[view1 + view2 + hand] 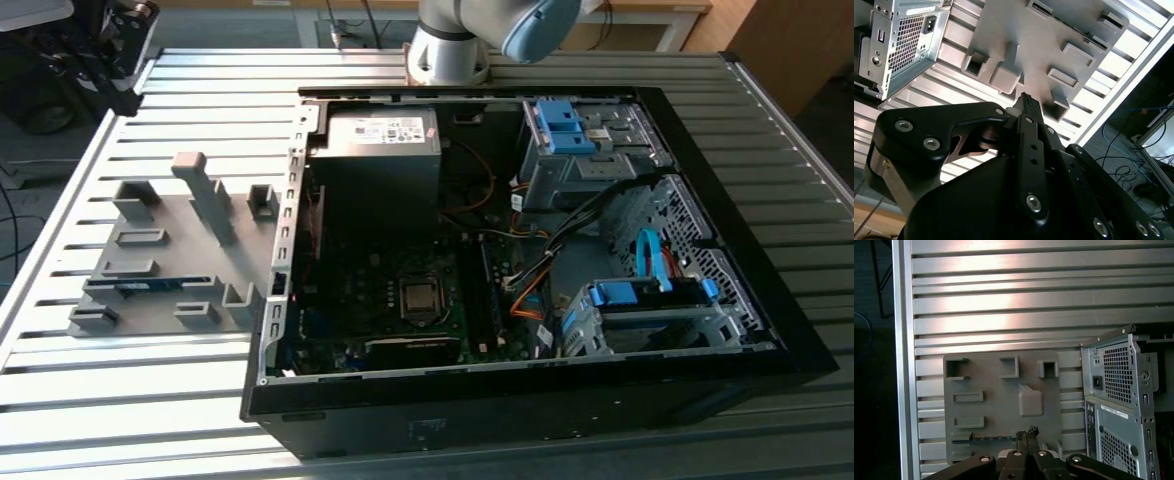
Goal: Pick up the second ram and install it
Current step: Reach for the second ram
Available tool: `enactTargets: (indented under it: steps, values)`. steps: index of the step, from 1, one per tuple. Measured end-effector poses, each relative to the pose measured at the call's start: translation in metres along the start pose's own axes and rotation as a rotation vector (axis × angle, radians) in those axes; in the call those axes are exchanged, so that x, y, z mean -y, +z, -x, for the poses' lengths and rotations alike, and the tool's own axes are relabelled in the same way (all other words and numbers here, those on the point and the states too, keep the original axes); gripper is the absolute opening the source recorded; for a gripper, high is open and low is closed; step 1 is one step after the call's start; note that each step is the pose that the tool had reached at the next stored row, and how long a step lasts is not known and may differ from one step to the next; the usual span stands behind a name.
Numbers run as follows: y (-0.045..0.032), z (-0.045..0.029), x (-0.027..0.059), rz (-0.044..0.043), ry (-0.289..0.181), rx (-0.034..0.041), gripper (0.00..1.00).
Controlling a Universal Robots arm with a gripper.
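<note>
Pincer tips are pressed together with nothing between them, hanging above the grey holder plate. Second ram is seated in a slot of that plate, well below the tips, running off to one side, untouched. PC case stands near on the pincer's other side, off the plate. I'd judge the pick is the step in hand. To do it well: spread the jaws wide of the stick, centre mid-length, pads square on its flat faces, lift straight out so it doesn't bind in the slot.
</note>
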State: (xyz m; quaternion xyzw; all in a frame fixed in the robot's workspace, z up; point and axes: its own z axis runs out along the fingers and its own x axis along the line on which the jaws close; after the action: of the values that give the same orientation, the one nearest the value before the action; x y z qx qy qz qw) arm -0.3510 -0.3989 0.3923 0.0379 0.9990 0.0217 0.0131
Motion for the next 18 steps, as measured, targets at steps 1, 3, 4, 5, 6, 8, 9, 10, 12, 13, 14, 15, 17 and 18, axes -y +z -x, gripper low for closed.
enactTargets:
  steps: [1,3,4,5,6,8,9,10,12,13,14,15,17,18]
  values:
    - [-0.0001,-0.0013,0.0001,0.0,0.0,0.0,0.11]
    - [-0.0001,-0.0037,0.0003,0.0,0.0,0.0,0.11]
    - [-0.0002,-0.005,0.0004,0.0,0.0,0.0,0.11]
    - [-0.0001,-0.0062,0.0005,0.0001,0.0,0.0001,0.11]
    - [-0.0002,-0.0076,0.0006,0.0,0.0,0.0,0.11]
    - [-0.0003,-0.0101,0.0007,0.0,0.0,-0.0001,0.11]
    - [-0.0003,-0.0113,0.0008,-0.0001,0.0,0.0,0.11]
    - [-0.0004,-0.0125,0.0009,-0.0001,0.0,0.0,0.11]
    - [-0.0004,-0.0151,0.0011,0.0,0.0,0.0,0.11]
    - [-0.0005,-0.0163,0.0012,0.0,0.0,0.0,0.11]
    - [-0.0005,-0.0176,0.0013,0.0,0.0,-0.0001,0.11]
    - [-0.0005,-0.0188,0.0014,0.0,0.0,0.0,0.11]
    - [-0.0006,-0.0212,0.0016,0.0,0.0,0.0,0.11]
    - [-0.0006,-0.0222,0.0017,0.0,0.0,0.0,0.11]
